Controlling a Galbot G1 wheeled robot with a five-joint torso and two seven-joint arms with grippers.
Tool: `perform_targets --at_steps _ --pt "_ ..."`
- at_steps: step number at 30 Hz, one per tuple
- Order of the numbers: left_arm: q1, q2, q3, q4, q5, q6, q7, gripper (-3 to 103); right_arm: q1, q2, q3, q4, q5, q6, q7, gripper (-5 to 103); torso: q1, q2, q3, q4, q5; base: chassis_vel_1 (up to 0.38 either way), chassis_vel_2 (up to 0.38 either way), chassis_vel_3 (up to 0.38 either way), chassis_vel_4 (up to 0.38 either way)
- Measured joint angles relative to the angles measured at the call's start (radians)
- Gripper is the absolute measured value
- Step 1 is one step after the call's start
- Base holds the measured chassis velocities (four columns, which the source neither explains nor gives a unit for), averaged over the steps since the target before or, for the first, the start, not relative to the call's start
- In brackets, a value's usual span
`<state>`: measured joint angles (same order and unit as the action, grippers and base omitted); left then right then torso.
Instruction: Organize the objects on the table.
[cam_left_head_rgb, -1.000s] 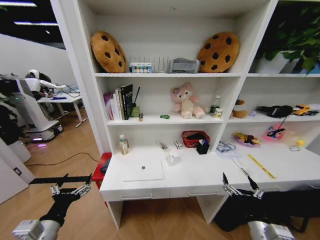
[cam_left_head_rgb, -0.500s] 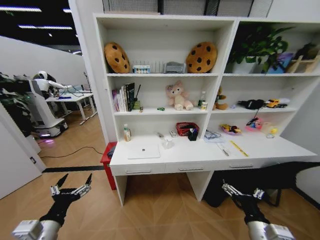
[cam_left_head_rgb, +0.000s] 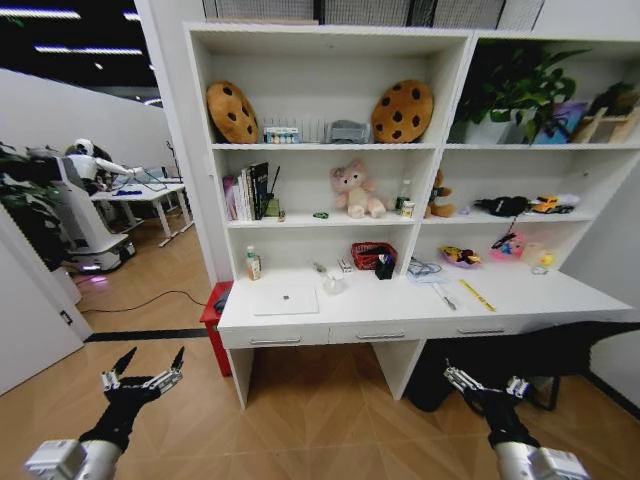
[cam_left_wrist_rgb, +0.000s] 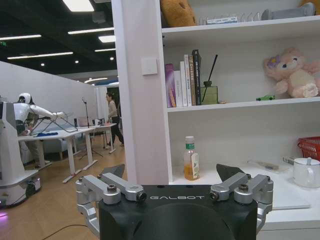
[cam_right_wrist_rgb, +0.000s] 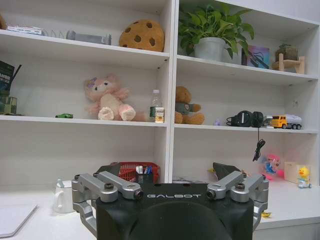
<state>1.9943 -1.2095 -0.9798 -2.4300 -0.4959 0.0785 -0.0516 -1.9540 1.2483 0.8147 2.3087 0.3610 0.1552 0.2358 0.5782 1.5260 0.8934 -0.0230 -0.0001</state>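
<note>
Head view: robot stands back from the white tabletop, both arms raised above table height, well short of it. Count on the tabletop: one closed silver laptop left of centre, one bottle at the back left, one white mug just right of the laptop, one red basket behind it with a dark pen cup beside, one yellow ruler toward the right end, plus some small bits near the back wall too small to tell. Three drawers across the front. Shelf above: one green toy car, one pink plush, a row of books. Top shelf: two cookie cushions. Left pincer: fingers spread wide apart, holding nothing, touching nothing. Right pincer: also spread apart, nothing between the fingers, clear of the tabletop. Left wrist view: left pincer tips apart, with the bottle seen between them in the distance, mug and laptop edge off to one side, car on the shelf by the plush. Right wrist view: right pincer tips apart, basket and mug beyond them, car on the shelf.
</note>
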Motion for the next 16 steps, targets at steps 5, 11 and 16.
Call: perform_targets --at_steps 5,11,16 --pt "0.000 0.000 0.000 0.000 0.000 0.000 0.000 100 0.000 0.000 0.000 0.000 0.000 0.000 0.000 100 -0.001 -0.003 -0.002 0.0004 0.0001 0.043 0.001 -0.001 0.024" --pt "0.000 0.000 0.000 0.000 0.000 0.000 0.000 100 0.000 0.000 0.000 0.000 0.000 0.000 0.000 100 -0.001 -0.005 -0.002 0.0000 0.0001 0.000 0.000 0.000 0.000" --pt "0.000 0.000 0.000 0.000 0.000 0.000 0.000 100 0.000 0.000 0.000 0.000 0.000 0.000 0.000 100 -0.002 -0.005 -0.002 0.0001 0.0001 0.000 0.000 0.000 0.000"
